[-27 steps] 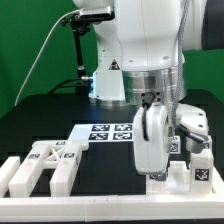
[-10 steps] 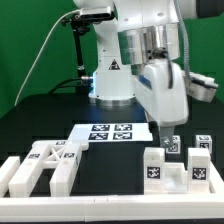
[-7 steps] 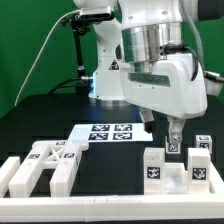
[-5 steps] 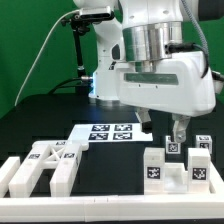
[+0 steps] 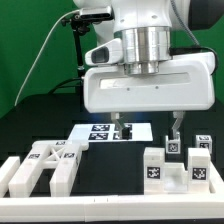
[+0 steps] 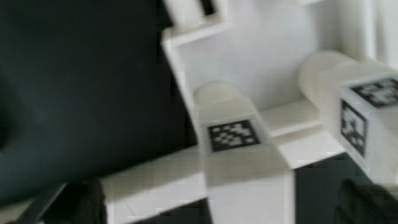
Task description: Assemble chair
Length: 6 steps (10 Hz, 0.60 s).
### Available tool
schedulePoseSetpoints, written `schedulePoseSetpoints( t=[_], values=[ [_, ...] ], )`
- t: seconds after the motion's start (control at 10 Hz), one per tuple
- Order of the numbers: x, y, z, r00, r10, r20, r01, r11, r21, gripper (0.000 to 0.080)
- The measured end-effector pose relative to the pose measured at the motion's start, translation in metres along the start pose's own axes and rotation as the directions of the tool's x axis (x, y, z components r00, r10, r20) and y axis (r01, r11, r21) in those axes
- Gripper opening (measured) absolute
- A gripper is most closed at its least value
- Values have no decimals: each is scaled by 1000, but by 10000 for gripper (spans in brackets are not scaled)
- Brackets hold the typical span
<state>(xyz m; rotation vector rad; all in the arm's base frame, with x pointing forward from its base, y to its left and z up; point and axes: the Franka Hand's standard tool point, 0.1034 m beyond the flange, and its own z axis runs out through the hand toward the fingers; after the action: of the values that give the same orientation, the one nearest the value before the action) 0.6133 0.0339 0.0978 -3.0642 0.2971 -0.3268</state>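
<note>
Left chair parts [image 5: 45,165]: glossy white blocky plastic pieces with black-and-white square tags, at 8 o'clock from the board.
Marker board [image 5: 100,132]: thin, flat, white, on the black table [image 5: 40,120].
Gripper [image 5: 146,128]: two-finger robot hand, fingers spread wide, holding nothing.
Right chair parts [image 5: 175,170] [image 6: 231,135]: same white tagged blocks, at 5 o'clock from the gripper.

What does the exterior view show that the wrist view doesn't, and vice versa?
Exterior only: the marker board, and tagged chair parts at that view's left. Wrist only: a close look down on the flat panel behind the tagged posts. Both, apparently: the finger tips, spread wide open, the chair part at the exterior view's right, its tags, the black table.
</note>
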Motion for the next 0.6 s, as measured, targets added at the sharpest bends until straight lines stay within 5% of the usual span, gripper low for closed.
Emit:
schedulePoseSetpoints(
  t=[0.4, 0.6],
  values=[
    [0, 4, 3, 992, -123, 0, 123, 992, -9, 649],
    [-11, 14, 26, 989, -116, -88, 112, 992, -50, 649]
  ],
)
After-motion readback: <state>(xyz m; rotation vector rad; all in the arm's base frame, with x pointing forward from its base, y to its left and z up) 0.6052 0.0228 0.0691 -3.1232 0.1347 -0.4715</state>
